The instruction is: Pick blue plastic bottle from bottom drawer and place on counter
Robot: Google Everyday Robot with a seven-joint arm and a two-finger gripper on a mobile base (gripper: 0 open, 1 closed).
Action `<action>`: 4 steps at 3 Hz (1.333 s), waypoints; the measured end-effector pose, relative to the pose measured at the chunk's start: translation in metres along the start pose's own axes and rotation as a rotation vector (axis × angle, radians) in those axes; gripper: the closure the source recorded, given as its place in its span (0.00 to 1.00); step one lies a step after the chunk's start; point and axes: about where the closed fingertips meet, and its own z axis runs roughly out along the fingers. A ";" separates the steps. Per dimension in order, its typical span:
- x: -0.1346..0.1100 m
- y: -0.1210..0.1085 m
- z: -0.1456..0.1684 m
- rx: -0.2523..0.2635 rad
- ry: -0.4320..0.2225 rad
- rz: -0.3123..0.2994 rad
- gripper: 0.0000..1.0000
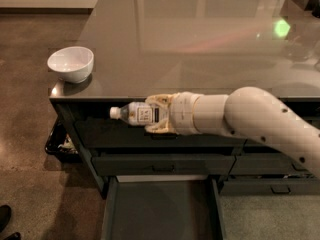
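Clamping clear plastic bottle (136,113) horiz., jaws just below glossy counter (200,44) edge.

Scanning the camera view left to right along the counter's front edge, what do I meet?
Round white bowl → small clear bluish plastic bottle → two-finger gripper shut around it, just below the glossy grey counter's front edge → cream robot arm.

**Shiny top, dull drawers**

My gripper (159,115), smooth cream plastic, is clamped on the clear plastic bottle (134,113) with its papery label, right at the counter's front edge. The counter (200,44) is mirror-glossy. The bowl (70,63) looks glazed. The bottom drawer (160,209) is flat matt grey.
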 end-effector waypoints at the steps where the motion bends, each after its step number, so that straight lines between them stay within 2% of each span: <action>1: -0.004 -0.007 -0.001 0.011 -0.005 -0.035 1.00; 2: -0.003 -0.005 0.000 0.007 -0.004 -0.029 1.00; 3: -0.012 -0.050 -0.017 0.117 0.025 -0.109 1.00; 4: -0.027 -0.113 -0.040 0.253 0.063 -0.216 1.00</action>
